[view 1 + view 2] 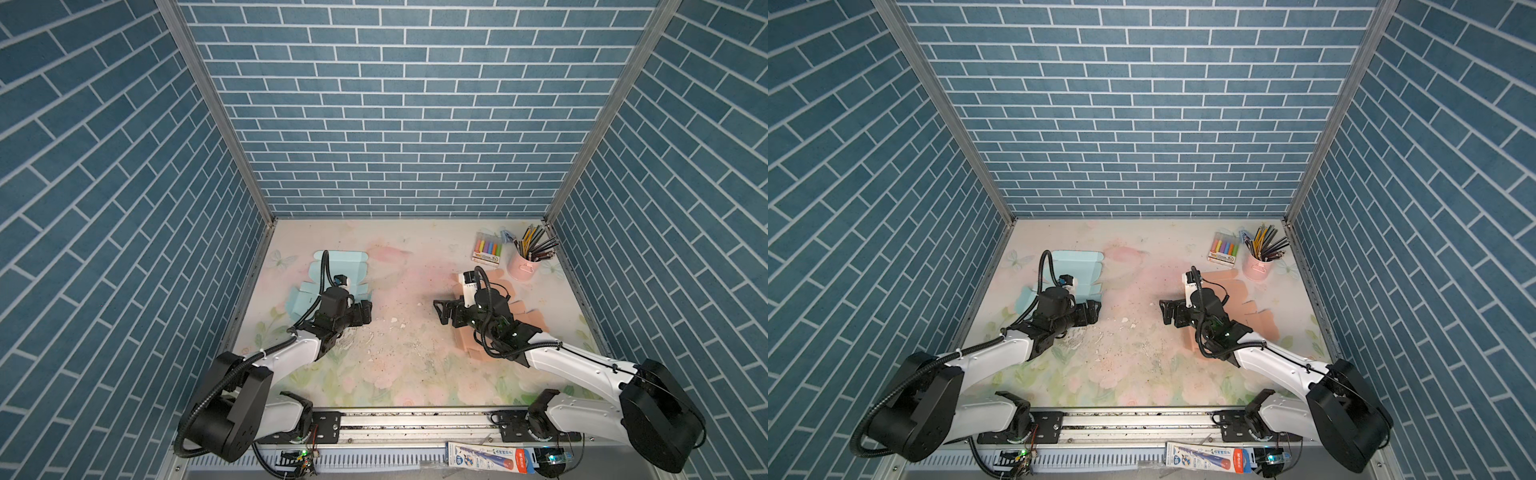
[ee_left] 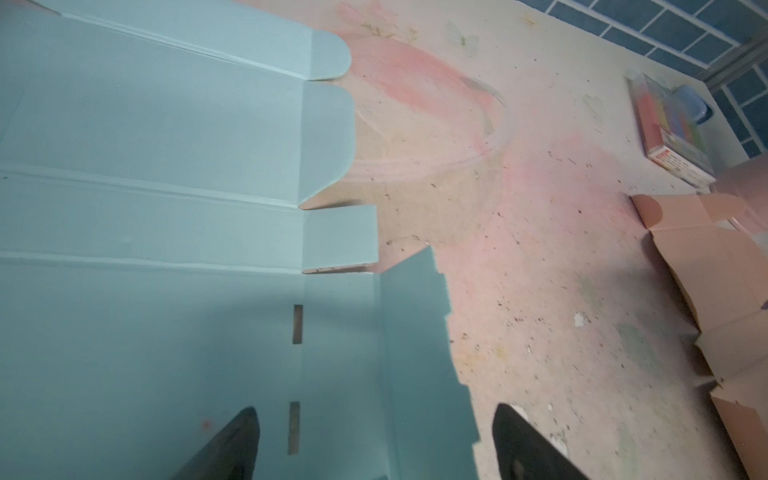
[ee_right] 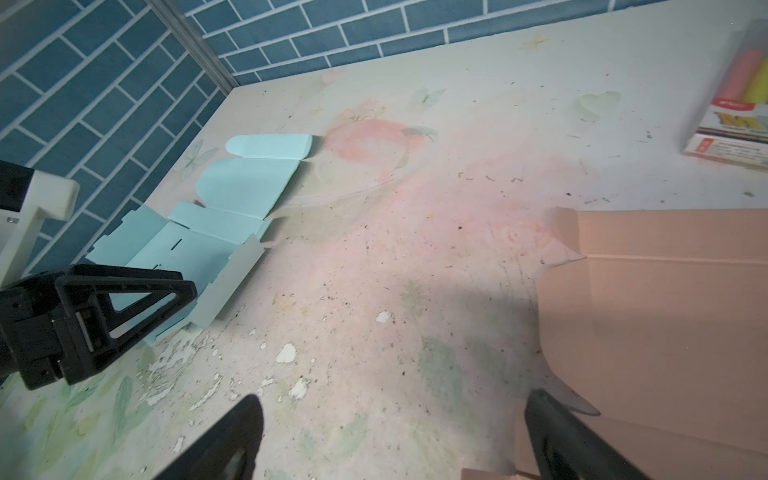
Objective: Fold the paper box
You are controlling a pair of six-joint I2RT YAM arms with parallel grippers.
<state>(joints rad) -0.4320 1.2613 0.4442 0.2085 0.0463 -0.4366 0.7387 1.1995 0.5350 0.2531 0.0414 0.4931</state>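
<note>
Pale blue paper box (image 1: 349,262), peach paper box (image 3: 665,324), pastel floral tabletop (image 1: 415,365), blue brick-patterned walls (image 1: 395,104), pink cup (image 1: 523,268).

A worn floral tabletop (image 1: 415,361) (print flaking mid-table) carries an unfolded light-blue paper box (image 1: 316,266), a peach box blank (image 1: 530,318), a marker pack (image 1: 487,251) and a pink pencil cup (image 1: 524,267).

A flat white, blue and red stationery pack (image 1: 490,455) lies by the front rail (image 1: 415,424), and in both top views a round blue mark on it reads "HB"; its other print is too small to read. The lettering on the cardboard box of coloured markers (image 3: 731,137) is blurred in every view.
</note>
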